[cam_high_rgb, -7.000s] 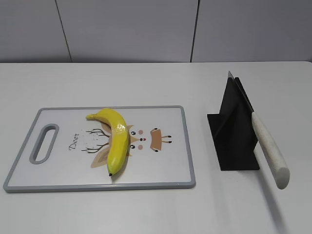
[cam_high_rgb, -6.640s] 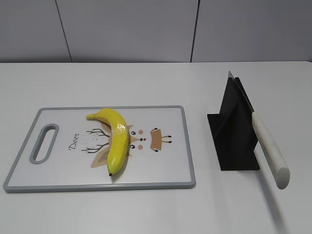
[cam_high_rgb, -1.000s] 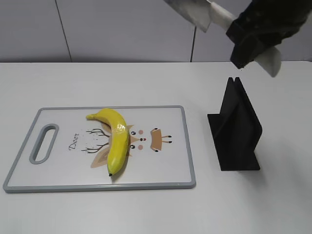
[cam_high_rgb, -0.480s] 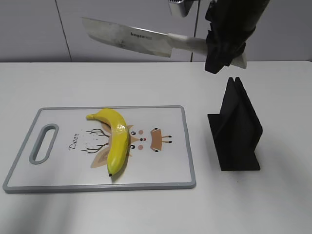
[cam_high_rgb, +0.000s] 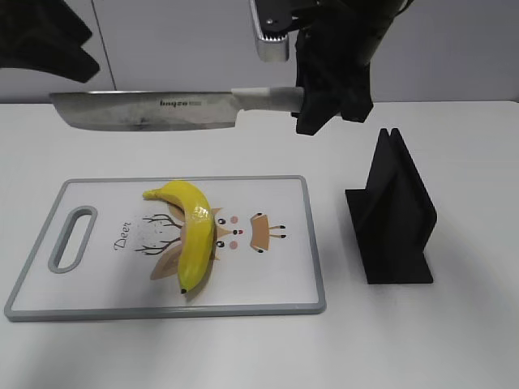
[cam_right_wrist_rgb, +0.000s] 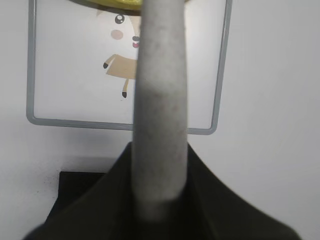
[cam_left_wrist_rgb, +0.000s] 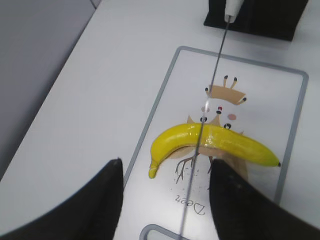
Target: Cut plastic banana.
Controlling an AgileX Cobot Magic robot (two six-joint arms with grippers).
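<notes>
The right gripper (cam_high_rgb: pixel 324 93), upper centre of the exterior view, clamps the knife (cam_high_rgb: pixel 146 111) by its handle. The plastic banana (cam_high_rgb: pixel 193 231) lies below on the cutting board (cam_high_rgb: pixel 276 275), its long axis crossing the blade line. The left gripper (cam_left_wrist_rgb: pixel 165 200) hovers open nearby.

Even, bright, diffuse light w/ no hard shadows; only a faint grey patch on the white tabletop (cam_high_rgb: pixel 243 348) below the grey-rimmed white cutting board (cam_high_rgb: pixel 312 243). Small specular glare on the glossy yellow plastic banana (cam_high_rgb: pixel 195 231), seen also in left wrist view. Steel blade of the white-handled kitchen knife (cam_high_rgb: pixel 146 109) looks dull, mottled. Right wrist view: knife handle very close & soft, prob. out of focus. Dark left gripper fingers (cam_left_wrist_rgb: pixel 240 200) blurred at frame edge.
</notes>
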